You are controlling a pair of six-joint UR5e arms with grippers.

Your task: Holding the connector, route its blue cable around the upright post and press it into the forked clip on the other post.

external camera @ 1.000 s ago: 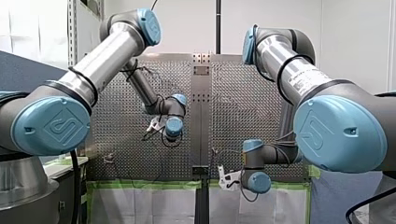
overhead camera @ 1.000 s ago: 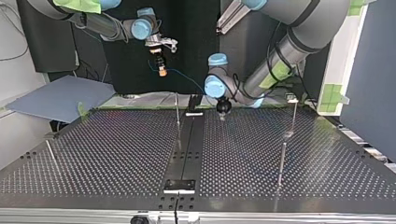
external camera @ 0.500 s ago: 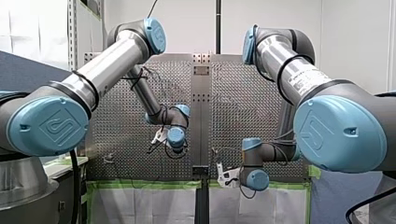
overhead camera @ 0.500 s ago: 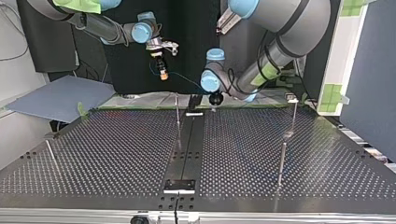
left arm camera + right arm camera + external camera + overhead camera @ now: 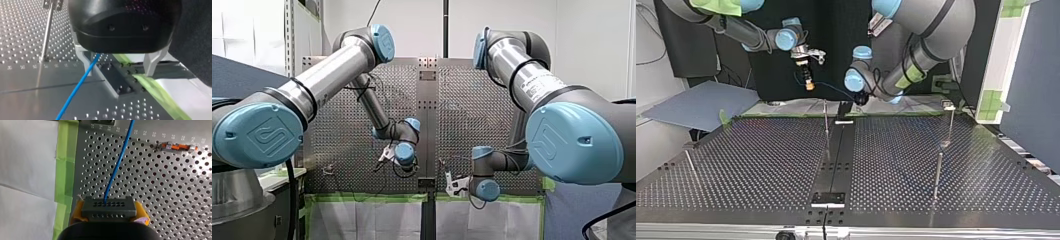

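- my right hand (image 5: 109, 214) pinches the grey connector (image 5: 108, 207) between its yellow pads (image 5: 78, 212) (a pad on each end of it)
- blue cable (image 5: 117, 167) leaves the connector's face and runs ahead of the hand over the perforated table (image 5: 162, 182), beside a strip of green tape (image 5: 65, 165)
- small orange-and-grey part (image 5: 178, 146) is the top of an upright post seen from above, off to one side of the cable and apart from it
- my left hand (image 5: 119, 74): metal fingers (image 5: 152, 61) spread wide, gripping nothing; the cable passes just inside one finger (cannot tell if it touches it) and is well clear of the other
- top view: right hand hangs upper left of centre over the table's far edge, left hand just right of it at upper centre, cable slung between them
- thin upright post (image 5: 826, 117) stands on the table below both hands, near frame centre; the cable runs above its top in the picture, not touching it
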